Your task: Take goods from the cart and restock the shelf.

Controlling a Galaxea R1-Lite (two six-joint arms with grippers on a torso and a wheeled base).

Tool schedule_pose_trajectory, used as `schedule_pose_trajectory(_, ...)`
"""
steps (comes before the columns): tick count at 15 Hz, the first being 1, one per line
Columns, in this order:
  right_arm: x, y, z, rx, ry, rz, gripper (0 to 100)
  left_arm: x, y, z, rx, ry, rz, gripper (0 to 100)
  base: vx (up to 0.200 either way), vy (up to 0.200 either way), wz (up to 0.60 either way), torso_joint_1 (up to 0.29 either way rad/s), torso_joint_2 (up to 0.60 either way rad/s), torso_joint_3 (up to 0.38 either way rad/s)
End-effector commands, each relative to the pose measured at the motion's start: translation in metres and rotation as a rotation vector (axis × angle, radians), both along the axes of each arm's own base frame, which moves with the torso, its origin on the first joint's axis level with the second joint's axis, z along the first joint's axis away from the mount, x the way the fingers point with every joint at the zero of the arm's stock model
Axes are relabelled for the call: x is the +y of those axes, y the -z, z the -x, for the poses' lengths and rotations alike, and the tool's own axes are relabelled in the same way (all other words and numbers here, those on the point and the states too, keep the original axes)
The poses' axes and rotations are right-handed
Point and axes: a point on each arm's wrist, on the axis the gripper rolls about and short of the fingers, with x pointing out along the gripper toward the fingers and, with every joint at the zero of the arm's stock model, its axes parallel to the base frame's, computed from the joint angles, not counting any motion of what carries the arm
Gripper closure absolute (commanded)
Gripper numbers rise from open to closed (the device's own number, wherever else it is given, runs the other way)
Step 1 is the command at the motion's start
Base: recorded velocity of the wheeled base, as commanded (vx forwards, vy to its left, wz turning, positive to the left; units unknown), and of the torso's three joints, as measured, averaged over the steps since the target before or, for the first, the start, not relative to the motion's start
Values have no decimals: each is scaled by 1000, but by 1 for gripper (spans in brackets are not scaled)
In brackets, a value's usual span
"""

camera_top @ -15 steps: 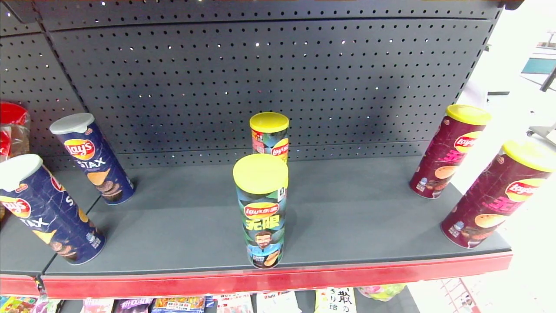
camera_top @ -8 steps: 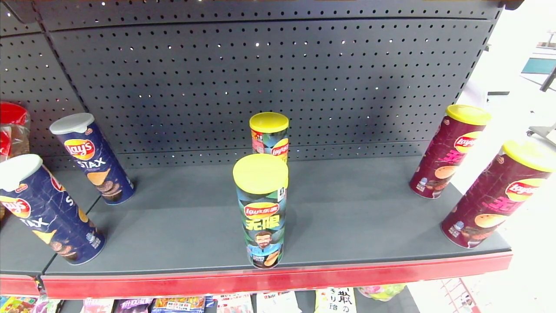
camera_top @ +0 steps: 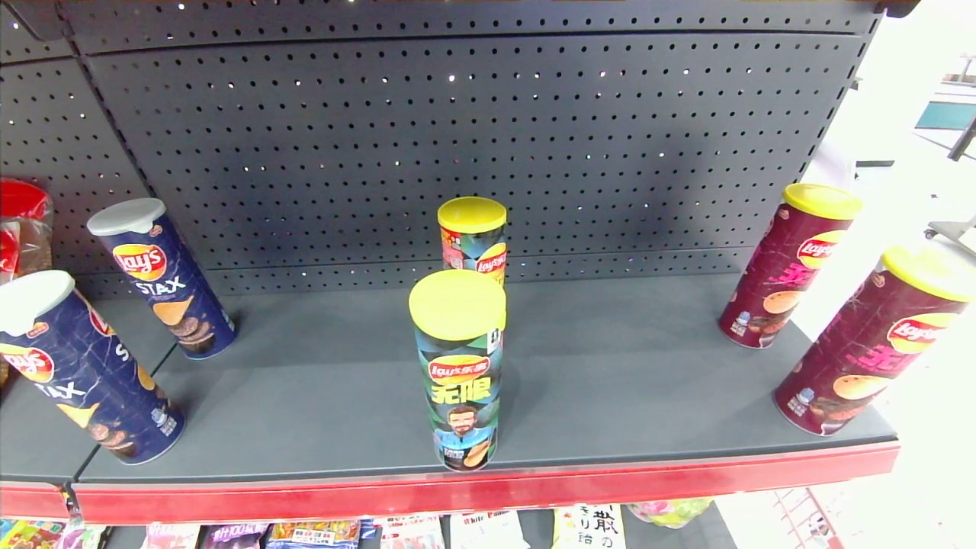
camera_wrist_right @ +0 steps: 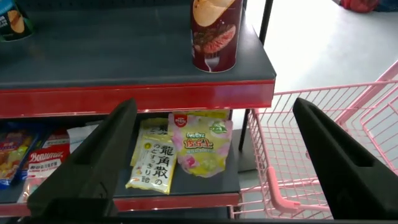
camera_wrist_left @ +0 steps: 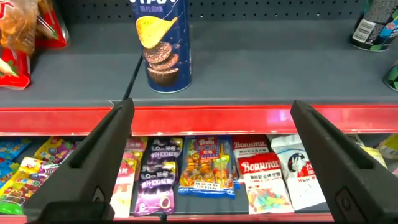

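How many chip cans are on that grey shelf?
6. Left: front blue can, back blue can. Middle: front green can, back green can. Right: front maroon can, back maroon can. More may sit beyond the left edge.

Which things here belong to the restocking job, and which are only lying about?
Job: shelf, pink cart, chip cans on it, open left pincer, open right pincer.
Lying about: snack bags on the lower shelf, pegboard back panel.
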Motion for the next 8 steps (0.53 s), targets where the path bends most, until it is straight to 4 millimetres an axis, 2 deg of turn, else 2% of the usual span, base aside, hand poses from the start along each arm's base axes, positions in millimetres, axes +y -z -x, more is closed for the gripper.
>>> schedule_pose_trajectory(1, 0, 0, 0, 0, -1, 0, 0, 0, 0, 0, 1, -1, 2, 0, 0, 0, 0, 0, 0, 0)
schedule_pose_trajectory(8, 0, 0, 0, 0, -1, 0, 0, 0, 0, 0, 1, -1, 2, 0, 0, 0, 0, 0, 0, 0)
